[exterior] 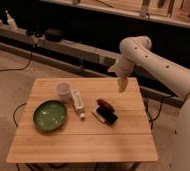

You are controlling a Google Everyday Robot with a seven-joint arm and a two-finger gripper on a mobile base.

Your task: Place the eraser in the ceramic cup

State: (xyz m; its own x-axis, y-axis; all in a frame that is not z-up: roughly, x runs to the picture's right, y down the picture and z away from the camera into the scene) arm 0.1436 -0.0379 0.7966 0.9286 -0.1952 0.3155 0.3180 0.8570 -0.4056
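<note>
gripper (121, 84) hangs pointing down from the bent white arm (138, 52), well right of the ceramic cup (63, 90); whether it is parted or closed cannot be told. eraser (108, 118) lies right of the cup, nearer the camera.

Wooden desk (88, 142) bearing a green bowl (50, 115) at left, a white bottle (77, 103) lying near it, a reddish-brown piece (105, 103) right of centre; gripper (121, 85) above the desk's far right edge.

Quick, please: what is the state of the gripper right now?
Gripper: above the far right edge of the table, apart from the eraser; open or closed cannot be told.
</note>
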